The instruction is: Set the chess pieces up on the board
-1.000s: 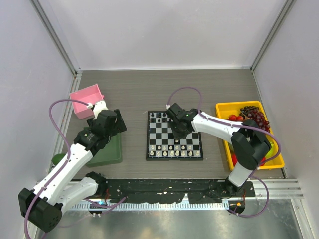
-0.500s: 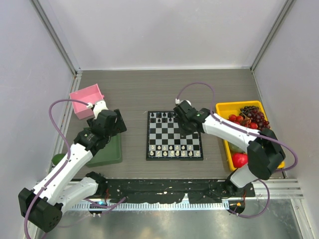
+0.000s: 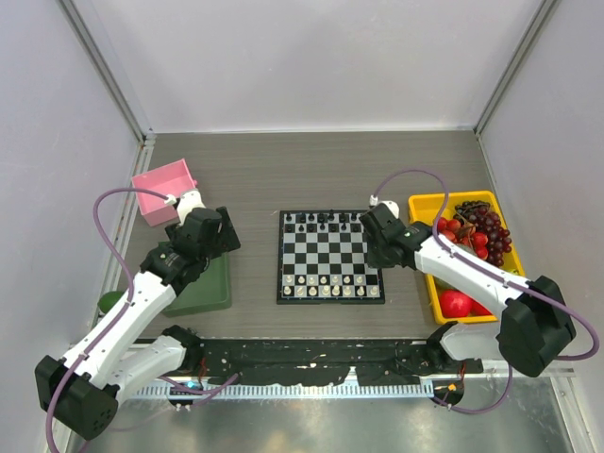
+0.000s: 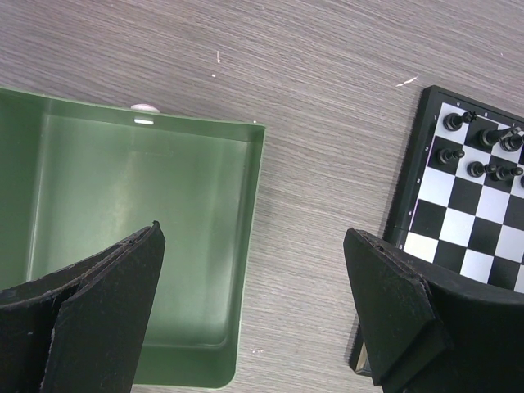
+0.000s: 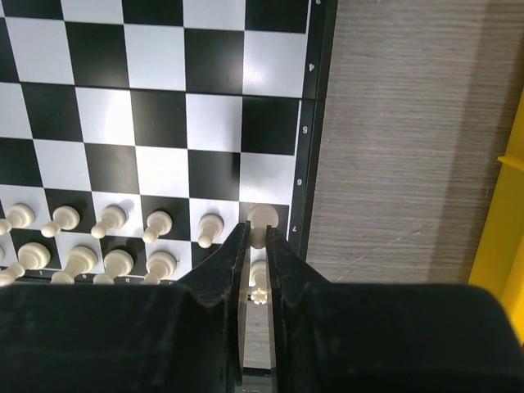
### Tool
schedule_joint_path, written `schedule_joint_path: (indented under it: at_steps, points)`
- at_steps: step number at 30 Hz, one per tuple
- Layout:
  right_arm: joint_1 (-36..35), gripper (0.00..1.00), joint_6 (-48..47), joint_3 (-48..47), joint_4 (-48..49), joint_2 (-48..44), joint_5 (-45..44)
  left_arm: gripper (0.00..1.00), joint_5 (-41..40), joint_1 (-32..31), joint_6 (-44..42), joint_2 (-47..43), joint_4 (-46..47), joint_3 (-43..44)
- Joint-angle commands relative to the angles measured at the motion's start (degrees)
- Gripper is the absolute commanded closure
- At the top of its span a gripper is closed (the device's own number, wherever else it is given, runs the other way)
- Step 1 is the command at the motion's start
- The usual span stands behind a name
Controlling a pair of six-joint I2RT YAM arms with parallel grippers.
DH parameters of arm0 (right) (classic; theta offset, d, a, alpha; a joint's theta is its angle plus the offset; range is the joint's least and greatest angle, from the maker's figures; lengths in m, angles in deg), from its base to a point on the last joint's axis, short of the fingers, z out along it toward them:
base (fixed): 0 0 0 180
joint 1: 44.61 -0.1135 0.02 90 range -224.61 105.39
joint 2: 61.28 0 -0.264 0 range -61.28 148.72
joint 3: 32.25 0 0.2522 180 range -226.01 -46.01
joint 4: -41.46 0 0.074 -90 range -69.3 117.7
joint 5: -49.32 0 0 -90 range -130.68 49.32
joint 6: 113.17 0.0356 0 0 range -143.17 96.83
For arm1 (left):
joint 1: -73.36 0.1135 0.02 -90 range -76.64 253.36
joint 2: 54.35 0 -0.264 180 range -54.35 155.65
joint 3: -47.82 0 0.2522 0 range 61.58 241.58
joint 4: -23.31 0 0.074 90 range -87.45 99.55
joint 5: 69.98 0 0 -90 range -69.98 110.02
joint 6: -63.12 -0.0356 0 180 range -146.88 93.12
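Note:
The board (image 3: 330, 255) lies flat mid-table. Black chess pieces (image 3: 321, 219) stand along its far rows and cream-white ones (image 3: 330, 285) along its near two rows. My right gripper (image 3: 373, 247) hangs over the board's right edge. In the right wrist view it (image 5: 257, 231) is shut on a white pawn (image 5: 262, 217), which is over the last square of the pawn row (image 5: 106, 223) beside the border. My left gripper (image 3: 219, 236) is open and empty. In its wrist view it (image 4: 254, 270) spans bare table between the green tray (image 4: 246, 213) and the board's corner (image 4: 426, 164).
The green tray (image 3: 219, 293) lies left of the board, a pink box (image 3: 165, 192) behind it. A yellow tray (image 3: 420, 203) holding grapes and red fruit sits right of the board. A small white object (image 4: 145, 107) lies just beyond the green tray's far rim.
My right gripper has moved from over the middle of the board to its right edge. The left arm has not moved.

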Motion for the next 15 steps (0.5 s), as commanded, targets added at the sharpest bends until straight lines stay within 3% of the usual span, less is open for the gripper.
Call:
schedule_joint_path:
  at_steps: [1,15]
  points:
    - [0.3,0.83,1.91,1.54,-0.04,-2.61,1.23,0.01,0.24,0.37,0.15,0.16,2.21,0.91]
    - [0.21,0.83,2.26,4.62,3.47,-0.5,4.31,0.01,0.5,0.37,0.06,-0.02,2.12,0.74]
